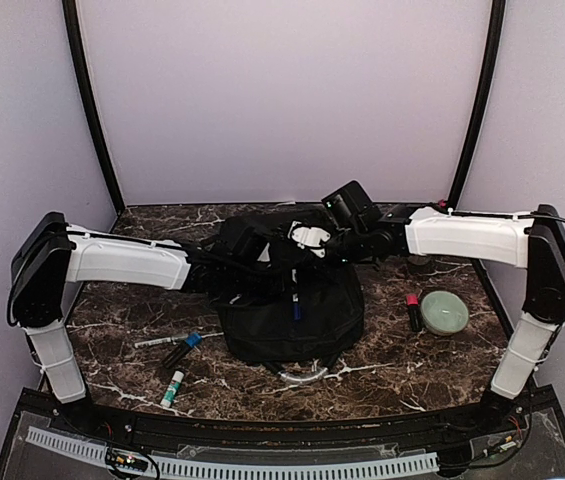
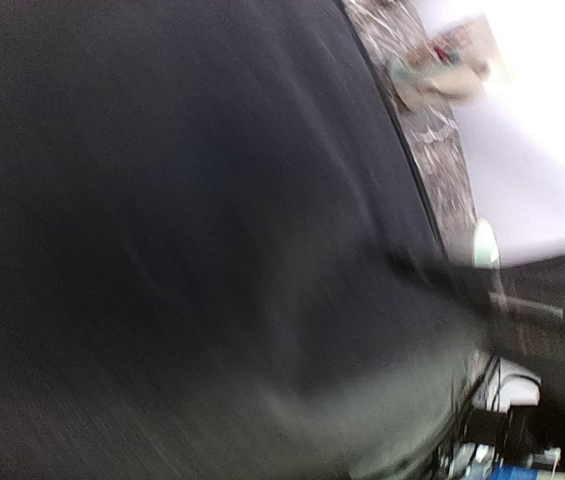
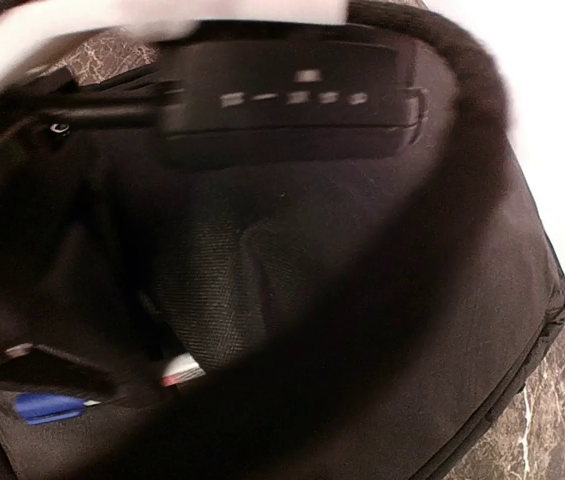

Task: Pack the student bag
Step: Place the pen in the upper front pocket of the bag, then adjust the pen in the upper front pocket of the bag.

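Observation:
The student bag (image 1: 297, 315) is a large black backpack lying mid-table, its grey loop handle (image 1: 302, 376) toward me. My left gripper (image 1: 254, 252) is at the bag's far left rim. In the left wrist view black fabric (image 2: 182, 230) fills the frame and hides the fingers. My right gripper (image 1: 314, 240) is over the bag's far opening, with something white at its tip. The right wrist view looks into the open bag (image 3: 262, 270), where a blue item (image 3: 47, 406) and a white and red item (image 3: 180, 372) lie. The right fingers are hidden.
Left of the bag lie a blue-capped marker (image 1: 180, 350), a thin white pen (image 1: 157, 342) and a green-capped glue stick (image 1: 172, 388). To the right are a pale green bowl (image 1: 445, 312) and a red-capped stick (image 1: 414, 312). A blue item (image 1: 297, 311) shows on the bag.

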